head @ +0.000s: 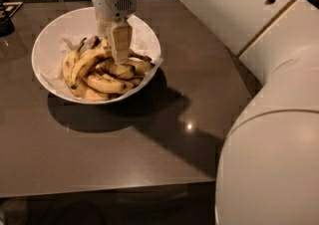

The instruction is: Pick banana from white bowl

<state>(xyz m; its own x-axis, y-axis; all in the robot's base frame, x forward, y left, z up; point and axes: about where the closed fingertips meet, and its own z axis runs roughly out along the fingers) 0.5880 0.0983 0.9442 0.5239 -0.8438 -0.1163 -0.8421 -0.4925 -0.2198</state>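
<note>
The white bowl [50,35] stands at the back left of the dark table, lined with crumpled white paper. It holds several speckled yellow bananas. A long curved banana [82,64] with a dark stem lies at the left of the pile, and a bunch [112,80] lies beside it toward the front. My gripper [118,56] hangs straight down from the white wrist into the bowl. Its tip is down among the bananas at the middle of the pile, just right of the curved banana. Its tip hides what lies under it.
The dark table [149,144] runs to a front edge near the bottom and a right edge at mid-frame. My large white arm [269,134] fills the right side. A dark object [6,20] sits at the table's far left, with bottles behind it.
</note>
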